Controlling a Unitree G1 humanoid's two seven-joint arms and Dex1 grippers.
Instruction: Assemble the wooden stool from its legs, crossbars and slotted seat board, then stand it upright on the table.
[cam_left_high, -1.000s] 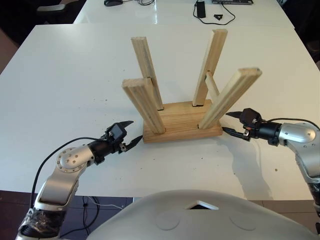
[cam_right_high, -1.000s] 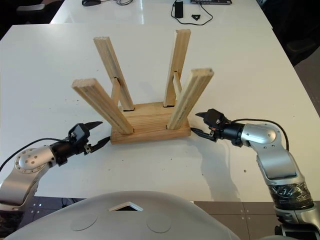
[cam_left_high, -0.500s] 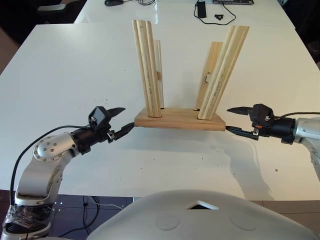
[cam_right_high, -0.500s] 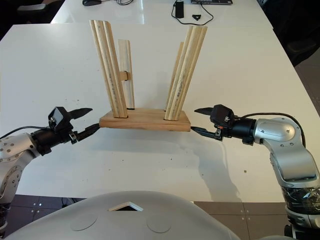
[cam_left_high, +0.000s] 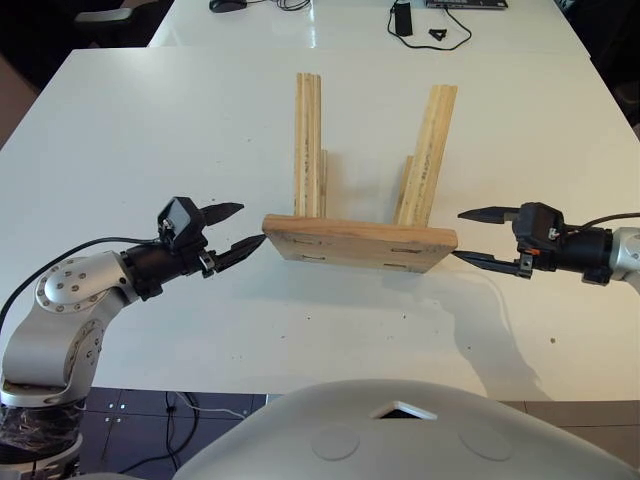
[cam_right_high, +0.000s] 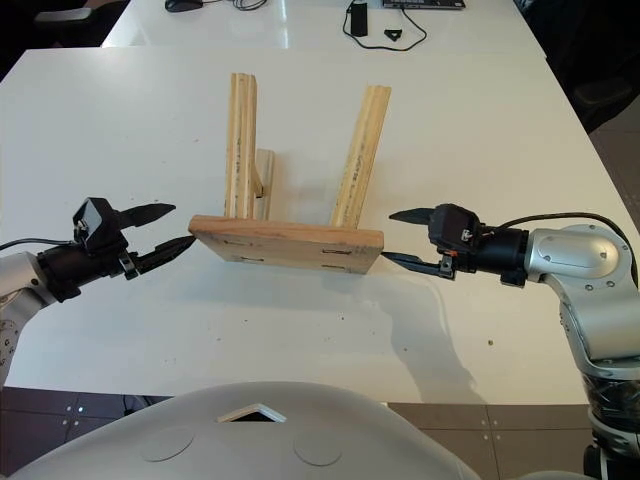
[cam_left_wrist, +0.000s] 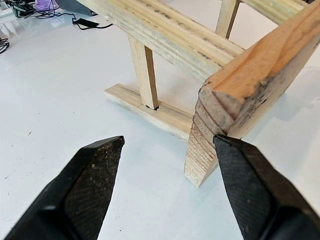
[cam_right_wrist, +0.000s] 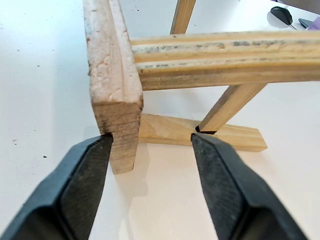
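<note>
A white table (cam_left_high: 130, 130) carried the wooden stool (cam_left_high: 360, 243), which lay tipped on its side. Two legs (cam_left_wrist: 145, 107) rested flat along the tabletop. The slotted seat board (cam_right_high: 288, 244) stood on edge with its lower corner (cam_left_wrist: 199, 172) seemingly touching the surface. The other two legs (cam_left_high: 308, 140) were held above the table, pointing away. A small dark speck (cam_left_high: 552, 340) marked the tabletop near the right front edge.

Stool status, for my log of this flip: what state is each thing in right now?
Stool: assembled, tipped onto its side, not yet upright.
Seat board: on edge, slotted face toward the robot.
Left end effector: open, one fingertip at the seat board's end.
Right end effector: open, one fingertip at the opposite end.
</note>
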